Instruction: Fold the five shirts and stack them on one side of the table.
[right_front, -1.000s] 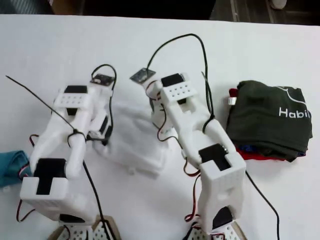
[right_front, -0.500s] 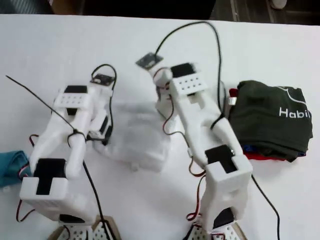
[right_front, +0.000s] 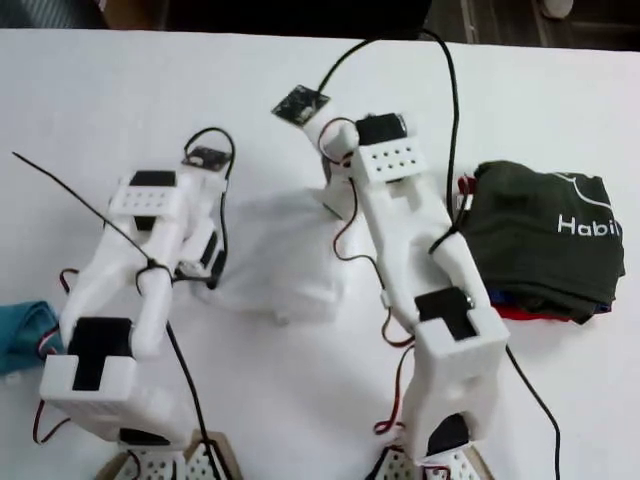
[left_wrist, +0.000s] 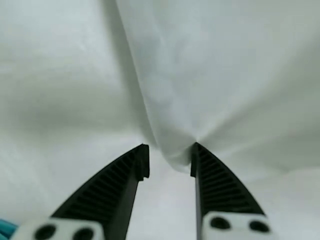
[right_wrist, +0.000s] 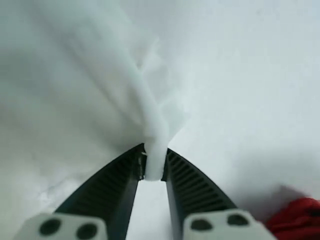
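A white shirt (right_front: 280, 260) lies rumpled on the white table between my two arms. My left gripper (left_wrist: 168, 161) is partly open at a bunched fold of the shirt (left_wrist: 200, 75) at its near-left side. My right gripper (right_wrist: 154, 164) is shut on a thin pinched ridge of the same shirt (right_wrist: 150, 115) at its far-right side. A stack of folded shirts sits at the right of the table, with a dark green shirt (right_front: 535, 240) on top and red (right_front: 520, 312) and blue layers showing underneath. A teal shirt (right_front: 22, 335) lies crumpled at the table's left edge.
Black cables (right_front: 440, 110) loop over the table above the right arm, and another cable (right_front: 70, 195) runs across the left arm. The red shirt's edge (right_wrist: 295, 220) shows close to my right gripper. Bare table spreads along the far side (right_front: 120, 90).
The right arm has swung toward the far side and to the right, dragging the white shirt's edge with it and stretching the cloth. The left arm has kept still.
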